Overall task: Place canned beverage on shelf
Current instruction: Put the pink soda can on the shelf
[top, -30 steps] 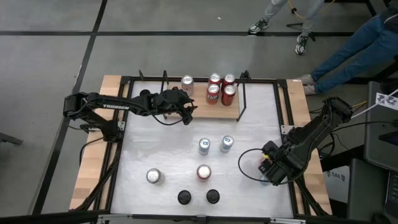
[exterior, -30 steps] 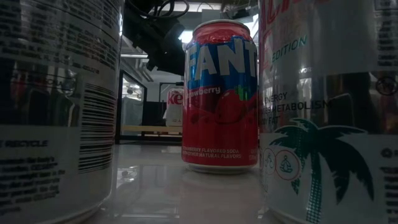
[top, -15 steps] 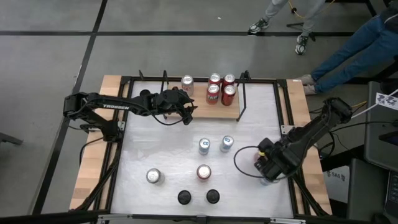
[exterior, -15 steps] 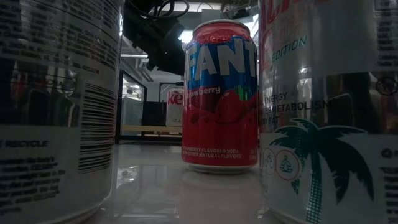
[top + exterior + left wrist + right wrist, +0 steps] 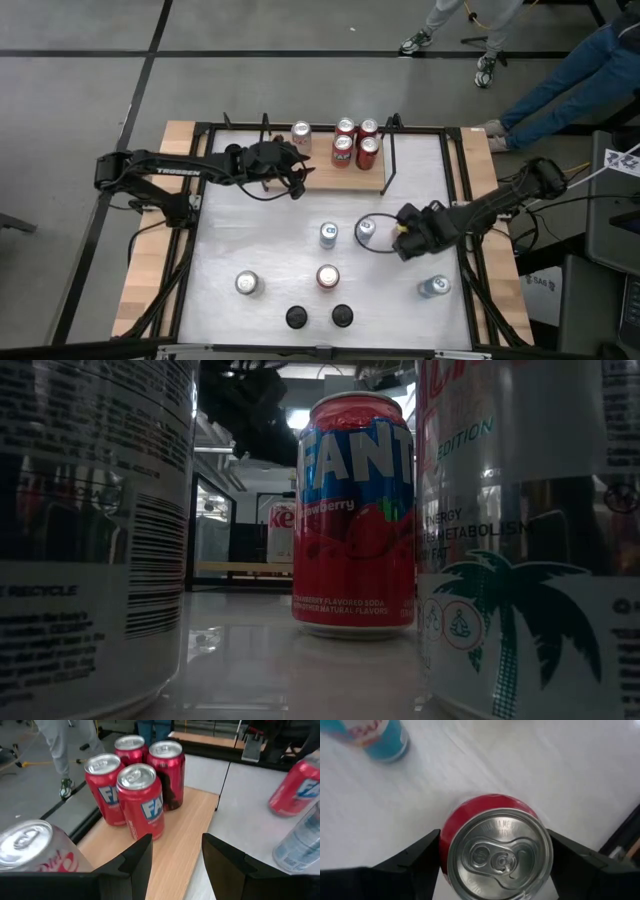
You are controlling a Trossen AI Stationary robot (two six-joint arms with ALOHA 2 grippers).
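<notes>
The shelf (image 5: 350, 178) is a light-wood board with black rods at the table's far edge. Several red cans (image 5: 355, 143) and a silver can (image 5: 301, 133) stand on it; they also show in the left wrist view (image 5: 142, 800). My left gripper (image 5: 295, 178) (image 5: 175, 857) is open and empty over the shelf's near left corner. My right gripper (image 5: 400, 240) (image 5: 495, 847) is shut on a red can (image 5: 495, 855) right of the table's middle, beside a blue-topped can (image 5: 366, 230). In the high view the gripper hides the red can. My right gripper pinches the red can between its two fingers, on two opposite sides of the wall just under the top rim (image 5: 444, 837). The fingers come from above, slanting down. The can stands upright with its silver top up. Its base is hidden, so lifted or resting cannot be told.
Loose cans stand on the white table: two blue-topped (image 5: 328, 235), one red Fanta (image 5: 328, 276) (image 5: 353, 510), one silver (image 5: 248, 283), two black (image 5: 296, 317) and one at the near right (image 5: 433, 287). A cable (image 5: 372, 245) loops by my right gripper. People's legs (image 5: 560, 80) show beyond the far right corner.
My right gripper has gone from the near right of the table toward its middle and far side, uncovering the can at the near right. My left gripper has drawn back a little toward the table's left and risen slightly.
</notes>
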